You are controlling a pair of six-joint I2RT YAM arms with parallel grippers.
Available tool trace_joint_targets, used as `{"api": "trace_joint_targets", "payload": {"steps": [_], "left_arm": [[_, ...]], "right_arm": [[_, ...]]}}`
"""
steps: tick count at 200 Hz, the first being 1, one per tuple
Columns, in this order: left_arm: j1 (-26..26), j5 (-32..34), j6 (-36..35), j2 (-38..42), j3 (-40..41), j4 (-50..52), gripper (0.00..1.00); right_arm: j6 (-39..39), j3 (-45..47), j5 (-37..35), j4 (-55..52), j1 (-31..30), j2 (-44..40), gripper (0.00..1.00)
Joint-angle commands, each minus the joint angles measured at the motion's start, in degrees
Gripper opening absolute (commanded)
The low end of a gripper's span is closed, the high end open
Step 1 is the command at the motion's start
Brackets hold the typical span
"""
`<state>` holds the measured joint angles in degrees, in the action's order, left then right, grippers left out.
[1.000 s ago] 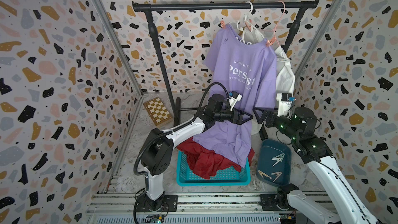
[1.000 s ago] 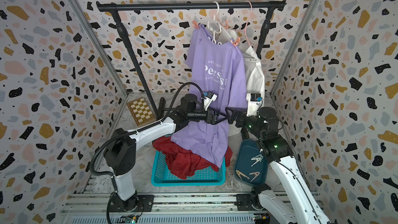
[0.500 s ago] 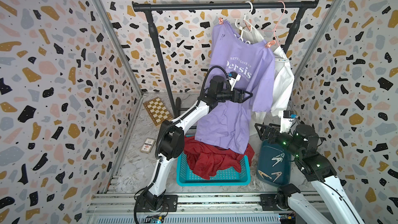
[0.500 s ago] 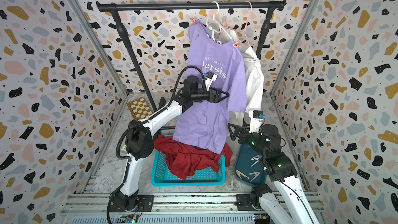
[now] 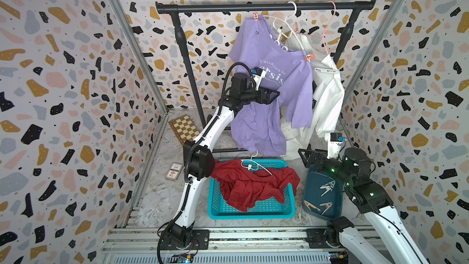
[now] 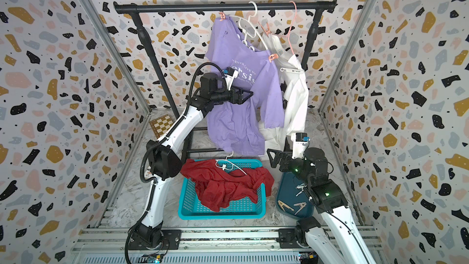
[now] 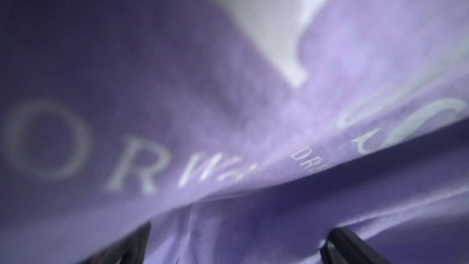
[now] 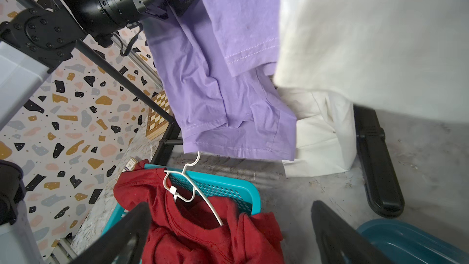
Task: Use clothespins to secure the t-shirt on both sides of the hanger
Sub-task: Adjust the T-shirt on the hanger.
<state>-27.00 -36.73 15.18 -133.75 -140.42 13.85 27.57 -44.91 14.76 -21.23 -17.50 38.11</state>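
Purple t-shirt (image 5: pixel 256 46) hangs on white hanger (image 5: pixel 281 34). Left gripper (image 5: pixel 276 95), jaws wide, empty, at shirt chest. Right gripper (image 5: pixel 304 154), wide, empty, just beside blue tray (image 5: pixel 313 181). Pink clothespins (image 5: pixel 309 57) clip both shoulders, well above left gripper. Spare clothespins (image 5: pixel 327 188) in tray.

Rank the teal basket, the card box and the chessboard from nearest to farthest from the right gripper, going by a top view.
1. Teal basket: just beside the right gripper, on its left.
2. Card box: on the floor off the basket's left side.
3. Chessboard: farthest back, in the left corner.
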Motion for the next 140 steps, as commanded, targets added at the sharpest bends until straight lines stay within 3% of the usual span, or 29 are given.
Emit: {"api": "trace_joint_targets", "payload": {"steps": [1,61,91,140], "left_arm": [[0.0,1.2,-3.1,3.6,2.2,0.8,0.99],[0.0,3.0,-2.0,15.5,24.0,0.2,0.99],[0.1,-1.0,-1.4,21.1,35.4,-2.8,0.99],[0.6,-6.9,-4.3,26.1,44.7,4.2,0.95]], "right_arm": [[0.2,0.4,1.2,0.8,-0.4,0.3,1.0],[2.2,2.1,0.9,0.6,-0.4,1.5,1.0],[2.6,3.0,0.0,-0.8,-0.4,1.7,0.99],[7.8,2.5,-7.3,-9.9,-0.2,2.3,1.0]]}}
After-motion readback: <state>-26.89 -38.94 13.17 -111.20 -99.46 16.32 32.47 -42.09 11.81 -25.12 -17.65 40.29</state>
